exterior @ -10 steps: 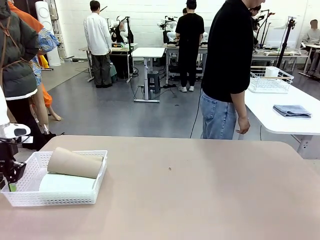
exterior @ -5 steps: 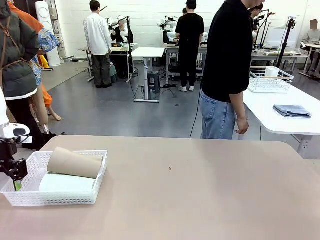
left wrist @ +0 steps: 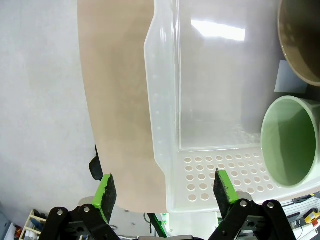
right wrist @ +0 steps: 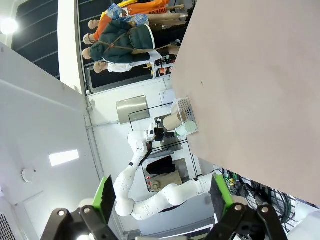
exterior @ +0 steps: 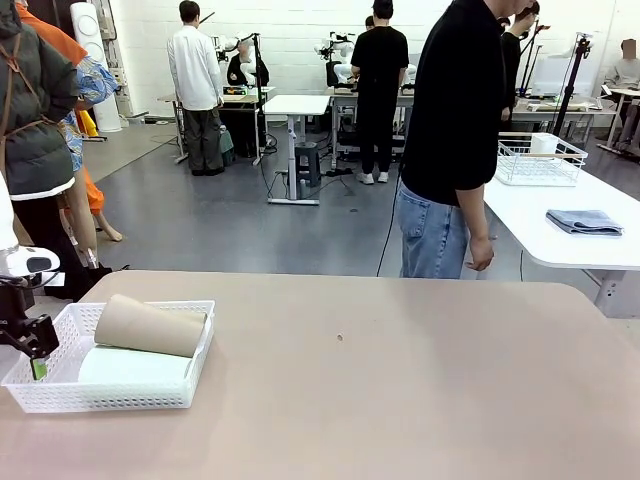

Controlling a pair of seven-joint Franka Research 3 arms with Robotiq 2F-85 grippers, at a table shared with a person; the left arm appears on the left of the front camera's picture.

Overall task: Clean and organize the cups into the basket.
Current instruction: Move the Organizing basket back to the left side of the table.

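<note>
Front view: tan cup (exterior: 150,326) is lying beside mint cup (exterior: 135,366) inside the basket (exterior: 195,378), left gripper (exterior: 36,362) hanging wide and empty at its end; right gripper (right wrist: 159,197) gaping too. Cups are looking light, rigid, smooth, probably best pinched at the rim

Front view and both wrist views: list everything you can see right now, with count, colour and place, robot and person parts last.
basket: one, white lattice plastic, near left of table.
cups: two, both lying in the basket; tan-brown cup behind, mint green cup in front.
table: one, beige, foreground.
wire rack: one, white, on the white side table at right.
folded cloth: one, grey-blue, same side table.
person: one, black top and jeans, standing at the table's far side.
left gripper: jaws open at the basket's end.
right gripper: jaws open, clear of the table.
</note>
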